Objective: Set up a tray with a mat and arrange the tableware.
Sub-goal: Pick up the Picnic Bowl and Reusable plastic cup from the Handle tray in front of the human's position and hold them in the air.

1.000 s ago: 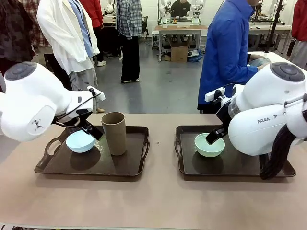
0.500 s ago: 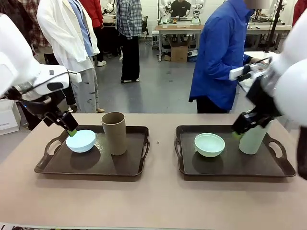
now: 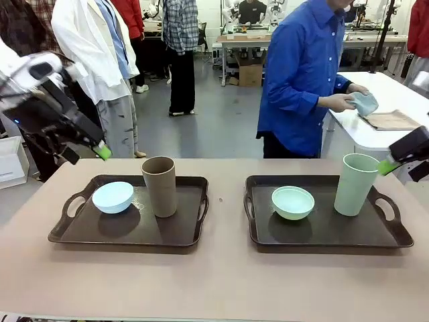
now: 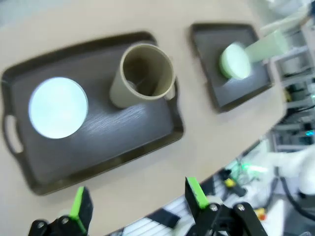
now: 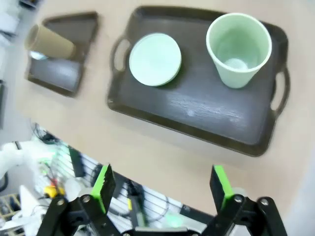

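Matte plastic by the look of it, the small light blue bowl (image 3: 112, 197) sits upright in the left part of a dark brown rectangular tray with cut-out handles (image 3: 127, 231), which lies on the robot's left half of the beige tabletop (image 3: 214, 282). Close beside the bowl but apart from it, nearer the tray's middle, stands the tall tan-brown handleless tumbler (image 3: 159, 186), mouth up.

On the right half lies a second dark brown tray (image 3: 322, 231) of the same shape. The small pale green bowl (image 3: 293, 202) rests in its left part. The tall pale green tumbler (image 3: 356, 184) stands upright toward the right handle, with a gap between the two.

The left end effector (image 3: 86, 154) hangs in the air beyond the first tray's left end, well apart from the blue bowl. Its green pads (image 4: 196, 192) are spread wide, and its wrist view looks down on both trays. The right end effector (image 3: 404, 168) is at the picture's right edge, level with the green tumbler's upper part and clear of it. Its pads (image 5: 220, 184) are likewise wide apart and grip nothing.

Past the tabletop's far edge, a person in a blue shirt (image 3: 301, 74) faces a white side table (image 3: 355, 131), hands (image 3: 338, 102) on a light blue item (image 3: 365, 102). A flat tan sheet (image 3: 392, 119) lies beside it.
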Tool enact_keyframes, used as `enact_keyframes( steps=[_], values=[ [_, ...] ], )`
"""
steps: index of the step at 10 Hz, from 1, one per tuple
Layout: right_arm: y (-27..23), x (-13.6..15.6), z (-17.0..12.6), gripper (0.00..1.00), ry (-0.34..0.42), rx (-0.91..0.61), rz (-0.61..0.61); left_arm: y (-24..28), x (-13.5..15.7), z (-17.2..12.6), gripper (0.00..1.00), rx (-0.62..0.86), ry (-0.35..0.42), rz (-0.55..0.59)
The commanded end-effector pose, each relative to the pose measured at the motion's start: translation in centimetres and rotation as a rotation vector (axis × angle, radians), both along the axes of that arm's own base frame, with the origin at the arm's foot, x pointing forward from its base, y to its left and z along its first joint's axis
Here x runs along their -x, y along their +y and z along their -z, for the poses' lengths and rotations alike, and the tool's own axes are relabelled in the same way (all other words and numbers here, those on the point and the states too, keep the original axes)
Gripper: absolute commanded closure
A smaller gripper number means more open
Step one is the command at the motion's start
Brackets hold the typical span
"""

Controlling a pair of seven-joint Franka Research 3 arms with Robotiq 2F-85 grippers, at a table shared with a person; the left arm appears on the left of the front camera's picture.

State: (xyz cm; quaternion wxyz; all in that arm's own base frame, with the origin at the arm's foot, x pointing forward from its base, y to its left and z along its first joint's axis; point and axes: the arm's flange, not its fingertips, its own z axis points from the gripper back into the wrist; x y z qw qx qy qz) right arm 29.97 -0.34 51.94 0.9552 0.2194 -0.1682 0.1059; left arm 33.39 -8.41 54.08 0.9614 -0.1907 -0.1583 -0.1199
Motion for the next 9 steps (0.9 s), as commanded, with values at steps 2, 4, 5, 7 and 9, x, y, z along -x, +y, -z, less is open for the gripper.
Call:
enact_keyframes(
  steps=[2, 4, 5, 7, 9],
  values=[
    [-5.9, 0.5, 2.6, 0.00, -0.006, -0.270, 0.054, 6.4, 0.1, -0.9, 0.00, 0.321, 0.001, 0.007],
    [-10.7, 1.9, 3.8, 0.00, 0.011, -0.364, 0.095, 12.2, 0.4, -0.4, 0.00, 0.468, -0.008, -0.044],
    [-13.0, 2.6, 4.4, 0.00, 0.017, -0.388, 0.097, 14.9, 0.5, 0.4, 0.00, 0.509, -0.003, -0.076],
    [-15.6, 2.9, 5.8, 0.00, 0.053, -0.429, 0.094, 17.9, 0.2, 2.5, 0.00, 0.545, 0.076, -0.116],
    [-16.3, 2.7, 6.3, 0.00, 0.040, -0.445, 0.086, 19.2, -0.6, 4.5, 0.00, 0.602, 0.124, -0.136]
  ],
)
